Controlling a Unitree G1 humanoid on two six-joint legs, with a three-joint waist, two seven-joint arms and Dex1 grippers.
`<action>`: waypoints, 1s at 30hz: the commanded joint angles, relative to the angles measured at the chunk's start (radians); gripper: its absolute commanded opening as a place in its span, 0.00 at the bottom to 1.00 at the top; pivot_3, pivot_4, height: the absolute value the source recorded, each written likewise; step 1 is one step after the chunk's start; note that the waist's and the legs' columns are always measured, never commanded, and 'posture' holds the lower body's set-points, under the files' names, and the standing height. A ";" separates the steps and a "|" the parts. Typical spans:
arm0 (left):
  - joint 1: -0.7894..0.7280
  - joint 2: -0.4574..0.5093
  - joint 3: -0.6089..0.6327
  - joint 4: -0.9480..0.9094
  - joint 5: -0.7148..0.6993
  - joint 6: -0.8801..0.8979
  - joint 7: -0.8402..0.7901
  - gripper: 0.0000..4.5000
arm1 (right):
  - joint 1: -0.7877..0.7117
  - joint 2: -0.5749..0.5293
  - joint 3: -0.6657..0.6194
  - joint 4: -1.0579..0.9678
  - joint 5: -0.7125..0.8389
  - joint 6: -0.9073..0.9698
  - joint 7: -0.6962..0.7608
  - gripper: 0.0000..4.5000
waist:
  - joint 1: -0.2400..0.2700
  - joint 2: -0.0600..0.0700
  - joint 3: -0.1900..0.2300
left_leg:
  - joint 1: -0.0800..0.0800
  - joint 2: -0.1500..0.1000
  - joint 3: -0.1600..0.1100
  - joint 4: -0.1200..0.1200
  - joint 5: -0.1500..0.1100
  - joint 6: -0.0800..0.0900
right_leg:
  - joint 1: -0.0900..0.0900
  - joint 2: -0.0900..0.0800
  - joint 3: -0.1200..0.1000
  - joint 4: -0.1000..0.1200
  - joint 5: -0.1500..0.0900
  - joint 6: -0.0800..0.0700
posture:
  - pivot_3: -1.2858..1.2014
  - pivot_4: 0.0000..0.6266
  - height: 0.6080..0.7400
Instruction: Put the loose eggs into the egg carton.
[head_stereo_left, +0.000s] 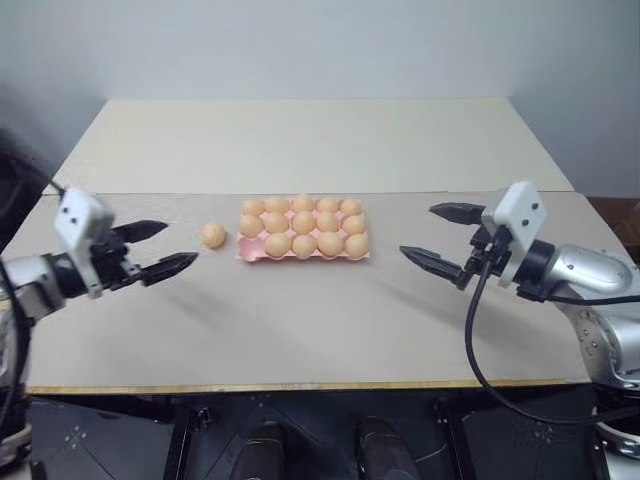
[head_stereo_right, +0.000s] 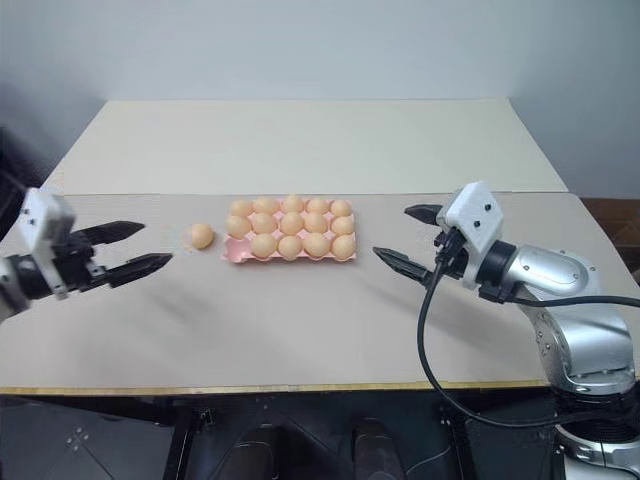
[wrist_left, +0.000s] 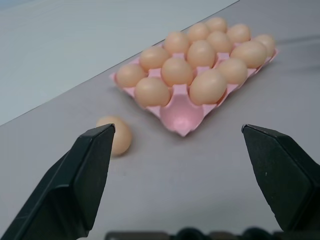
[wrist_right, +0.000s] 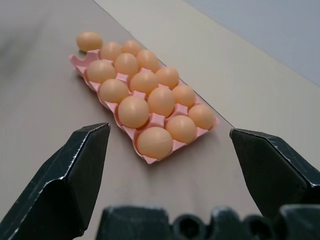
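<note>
Carton (head_stereo_left: 302, 256) holds fourteen eggs — near-left corner cup (wrist_left: 181, 115) empty — one egg (head_stereo_left: 212, 235) loose.

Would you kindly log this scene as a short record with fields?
carton: pink, on table, fourteen eggs in it, near-left corner cup empty
loose egg: on table, just left of carton, apart from it
left hand: open, empty, left of the egg
right hand: open, empty, right of carton
</note>
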 joint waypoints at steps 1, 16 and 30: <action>0.068 -0.005 0.097 -0.023 -0.029 -0.042 -0.023 0.98 | -0.014 -0.021 -0.023 0.009 0.022 -0.042 0.037 1.00 | 0.002 0.000 0.000 | 0.000 0.000 0.000 0.000 0.000 0.000 | 0.000 0.000 0.000 0.000 0.000 0.000 | 0.52 0.24 1.00; -0.005 -0.039 -0.021 -0.005 0.011 0.047 0.204 0.98 | -0.045 -0.039 -0.026 0.041 0.035 -0.036 0.065 1.00 | 0.002 0.000 0.000 | 0.001 0.001 0.000 0.000 0.000 0.000 | 0.000 0.001 0.000 0.001 0.000 0.000 | 0.52 0.24 1.00; -0.405 -0.324 -0.294 0.359 0.218 0.027 0.555 0.98 | -0.064 -0.034 -0.024 0.024 0.030 -0.046 0.032 1.00 | 0.002 -0.001 0.000 | -0.001 0.000 0.000 0.001 0.000 0.000 | -0.002 0.000 0.000 0.001 0.000 0.000 | 0.52 0.24 1.00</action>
